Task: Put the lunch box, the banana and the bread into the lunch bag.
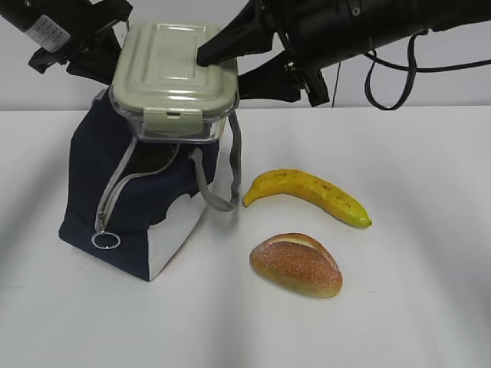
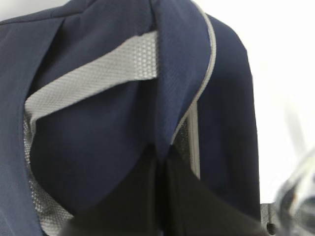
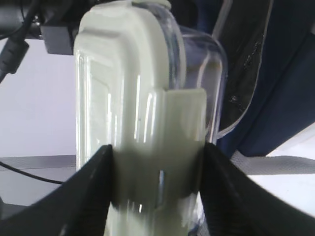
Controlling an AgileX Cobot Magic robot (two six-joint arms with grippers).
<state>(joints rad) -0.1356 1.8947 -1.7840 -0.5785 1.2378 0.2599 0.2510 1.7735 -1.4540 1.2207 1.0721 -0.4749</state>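
Lunch box (image 1: 175,80), rigid glass, weighty, slick-sided, breakable: pinched across its lid end by right tool (image 3: 156,191) above lunch bag (image 1: 115,184) mouth; left tool (image 2: 160,196) pinching bag fabric.

Bright, even light, soft faint shadows on the white table (image 1: 430,307), wrist views blurred up close

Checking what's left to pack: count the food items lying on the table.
2: the banana right of the lunch bag, and the bread in front of it. None seems hidden.
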